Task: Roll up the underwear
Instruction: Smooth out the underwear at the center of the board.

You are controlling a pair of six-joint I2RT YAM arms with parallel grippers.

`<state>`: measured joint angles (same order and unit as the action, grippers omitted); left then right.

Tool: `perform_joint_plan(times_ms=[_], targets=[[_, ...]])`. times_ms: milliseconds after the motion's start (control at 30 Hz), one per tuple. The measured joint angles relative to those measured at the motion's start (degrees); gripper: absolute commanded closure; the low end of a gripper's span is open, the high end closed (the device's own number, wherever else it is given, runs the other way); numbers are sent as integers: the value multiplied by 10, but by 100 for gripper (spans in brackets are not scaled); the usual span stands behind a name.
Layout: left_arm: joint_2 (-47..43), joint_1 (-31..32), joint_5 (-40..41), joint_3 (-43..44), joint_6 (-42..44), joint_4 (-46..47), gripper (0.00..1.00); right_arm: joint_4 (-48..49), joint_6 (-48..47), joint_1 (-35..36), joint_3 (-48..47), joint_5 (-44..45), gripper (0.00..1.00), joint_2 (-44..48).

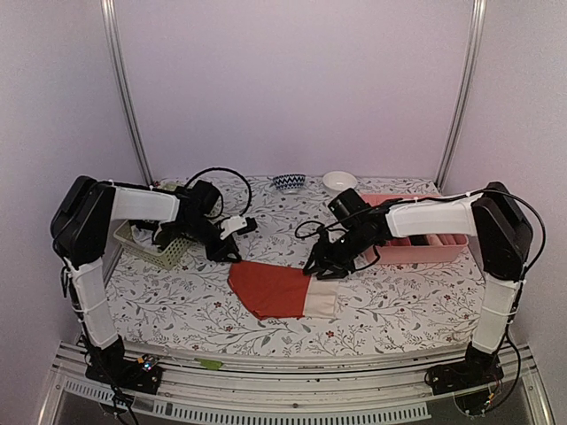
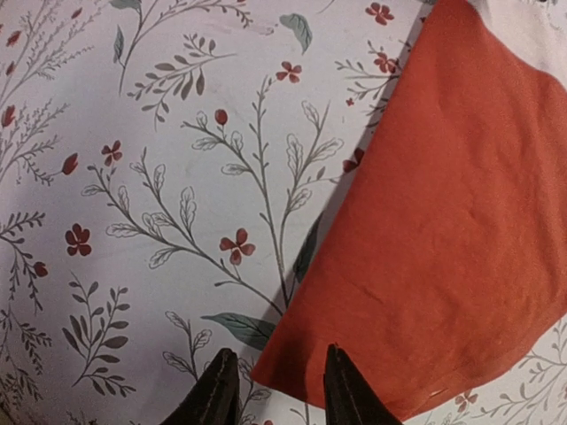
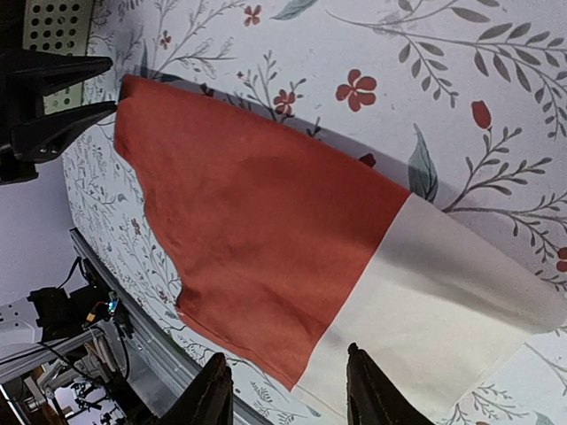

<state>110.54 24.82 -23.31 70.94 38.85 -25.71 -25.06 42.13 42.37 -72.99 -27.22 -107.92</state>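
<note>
The red-orange underwear [image 1: 275,288] with a cream-white part [image 1: 321,301] lies flat on the floral tablecloth. My left gripper [image 1: 230,254] is open just above its far left corner; in the left wrist view [image 2: 276,390] that red corner [image 2: 443,221] lies between and below the fingers. My right gripper [image 1: 323,268] is open and empty above the garment's right end; in the right wrist view [image 3: 288,394] the red cloth [image 3: 257,212] and the cream part [image 3: 443,301] lie under it. The black underwear is not in view.
A pale green perforated basket [image 1: 164,248] stands at the left behind my left arm. A pink tray [image 1: 425,245] stands at the right behind my right arm. Two small bowls [image 1: 289,182] [image 1: 339,181] stand at the back edge.
</note>
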Motion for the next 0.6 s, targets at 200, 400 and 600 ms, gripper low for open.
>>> perform_joint_plan(times_ms=[200, 400, 600], targets=[[14, 0, 30, -9, 2, -20, 68, -9, -28, 0, 0, 0, 56, -53], [-31, 0, 66, -89, 24, 11, 68, 2, -52, 0, 37, -3, 58, -46], [-91, 0, 96, -165, 29, 43, 66, 3, -83, 1, 38, -9, 58, -45]])
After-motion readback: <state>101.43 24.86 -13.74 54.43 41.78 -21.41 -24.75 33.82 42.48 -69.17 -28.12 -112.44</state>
